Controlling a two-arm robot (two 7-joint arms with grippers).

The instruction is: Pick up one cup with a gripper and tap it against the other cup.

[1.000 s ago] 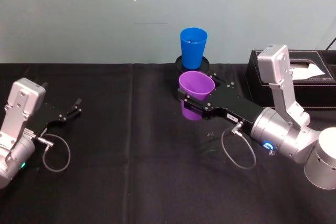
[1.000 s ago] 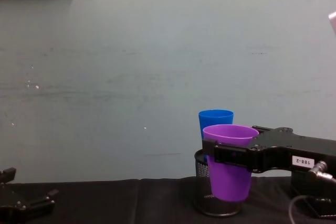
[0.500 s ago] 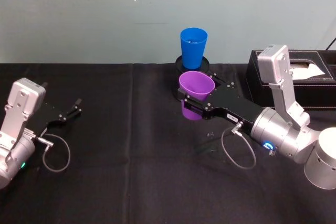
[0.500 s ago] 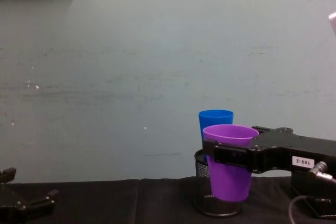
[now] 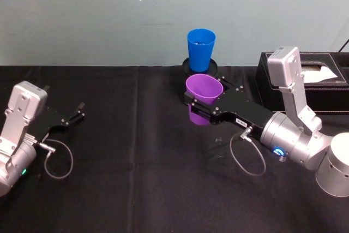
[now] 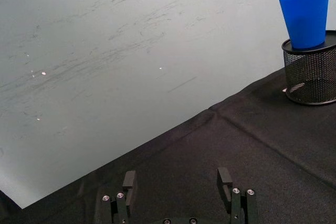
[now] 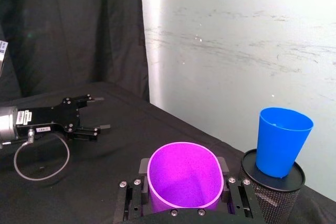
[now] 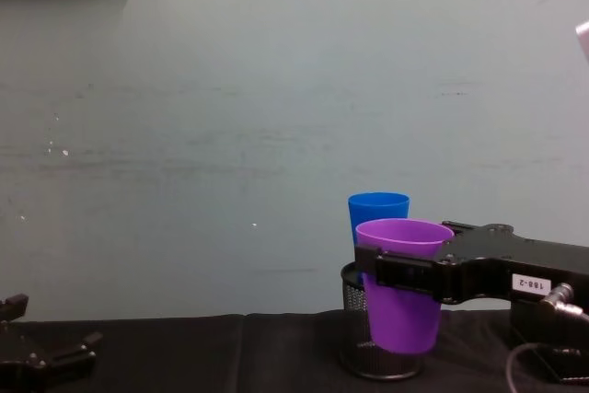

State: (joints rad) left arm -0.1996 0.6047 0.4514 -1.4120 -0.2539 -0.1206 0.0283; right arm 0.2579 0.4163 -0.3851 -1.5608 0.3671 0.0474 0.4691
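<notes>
My right gripper (image 5: pixel 200 106) is shut on the purple cup (image 5: pixel 203 94), holding it upright above the black table; the same cup (image 8: pixel 402 283) hangs in front of the black mesh holder (image 8: pixel 354 329). The blue cup (image 5: pixel 200 49) stands upright on top of that holder (image 5: pixel 185 70), just behind the purple one; a small gap shows between the two cups. In the right wrist view the purple cup (image 7: pixel 182 174) sits between the fingers (image 7: pixel 135 200), with the blue cup (image 7: pixel 281 140) beyond. My left gripper (image 5: pixel 75 114) rests open at the table's left side, its fingers (image 6: pixel 128 180) apart.
A black tissue box (image 5: pixel 319 83) stands at the back right, behind my right arm. The black tablecloth (image 5: pixel 136 178) ends against a pale green wall close behind the mesh holder. A cable loop (image 5: pixel 248 156) hangs under the right wrist.
</notes>
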